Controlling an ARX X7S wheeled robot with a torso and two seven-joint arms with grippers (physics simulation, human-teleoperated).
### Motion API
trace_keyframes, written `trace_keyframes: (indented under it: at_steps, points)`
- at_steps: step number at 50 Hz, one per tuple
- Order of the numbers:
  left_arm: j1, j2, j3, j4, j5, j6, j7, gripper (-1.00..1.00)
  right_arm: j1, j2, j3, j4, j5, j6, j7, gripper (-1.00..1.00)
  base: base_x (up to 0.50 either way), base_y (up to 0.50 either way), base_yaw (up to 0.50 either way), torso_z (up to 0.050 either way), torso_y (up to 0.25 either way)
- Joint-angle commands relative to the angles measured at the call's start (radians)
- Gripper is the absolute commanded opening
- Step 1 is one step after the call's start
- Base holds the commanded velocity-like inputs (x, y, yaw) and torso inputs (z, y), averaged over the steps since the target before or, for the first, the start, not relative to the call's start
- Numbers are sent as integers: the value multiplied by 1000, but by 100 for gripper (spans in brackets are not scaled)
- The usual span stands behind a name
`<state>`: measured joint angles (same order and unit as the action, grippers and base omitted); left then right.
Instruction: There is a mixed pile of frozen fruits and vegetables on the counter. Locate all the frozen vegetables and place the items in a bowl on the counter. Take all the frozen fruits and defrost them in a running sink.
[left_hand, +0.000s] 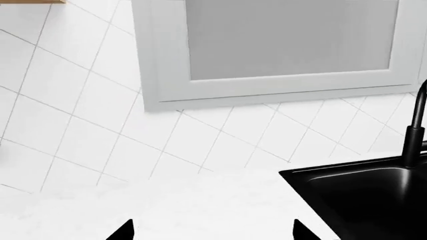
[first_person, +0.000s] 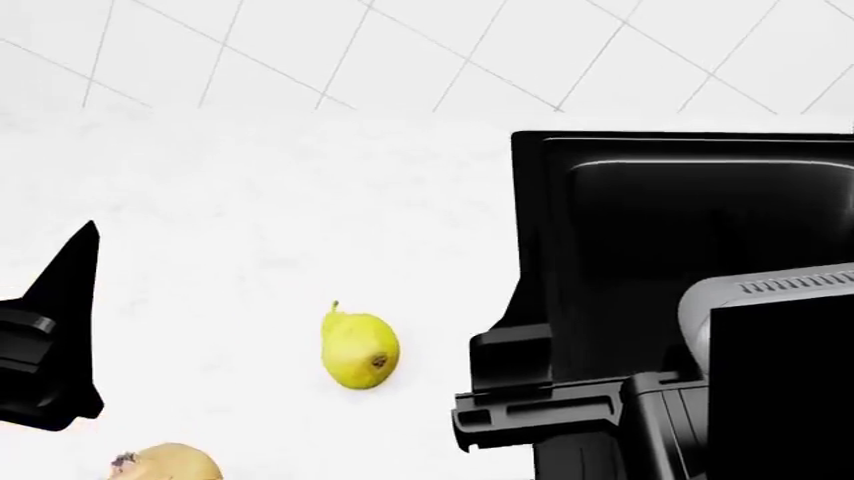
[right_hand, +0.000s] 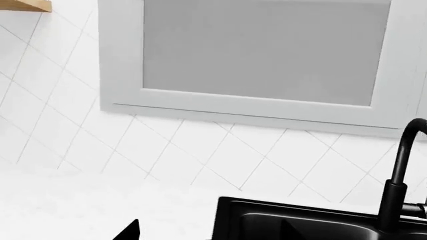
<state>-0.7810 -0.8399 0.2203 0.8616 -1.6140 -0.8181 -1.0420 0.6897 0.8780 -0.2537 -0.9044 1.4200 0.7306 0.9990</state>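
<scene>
A yellow pear lies on the white counter, left of the black sink. A tan onion-like vegetable shows partly at the head view's lower edge. My left gripper is open and holds nothing; one of its fingers stands left of the pear and apart from it. My right gripper is open and empty near the sink's front left corner; its far finger is hard to make out against the black basin. The bowl is out of view. No water shows at the faucet.
A tiled wall with a grey-framed window rises behind the counter. The black faucet stands at the back of the sink. My right arm covers the sink's front edge. A wooden shelf corner is up high.
</scene>
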Motion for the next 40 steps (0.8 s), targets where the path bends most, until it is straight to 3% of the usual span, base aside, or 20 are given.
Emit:
trace_keyframes:
  at_steps: [1, 10, 18, 40]
  points:
    - [0, 7, 10, -1, 1, -1, 5, 100, -8, -2, 3, 11, -4, -8, 1, 100, 492, 216, 0, 0, 0]
    - [-8, 12, 17, 1, -10, 1, -6, 100, -10, -13, -1, 31, 23, -17, -8, 100, 120, 24, 0, 0, 0]
    - [-69, -15, 34, 9, -163, 1, -32, 100, -17, -13, -8, 34, 20, -15, -15, 100, 0, 0, 0, 0, 0]
    - [4, -70, 38, 126, -308, 16, 9, 100, -40, -18, -6, 40, 12, -32, -16, 100, 0, 0, 0, 0, 0]
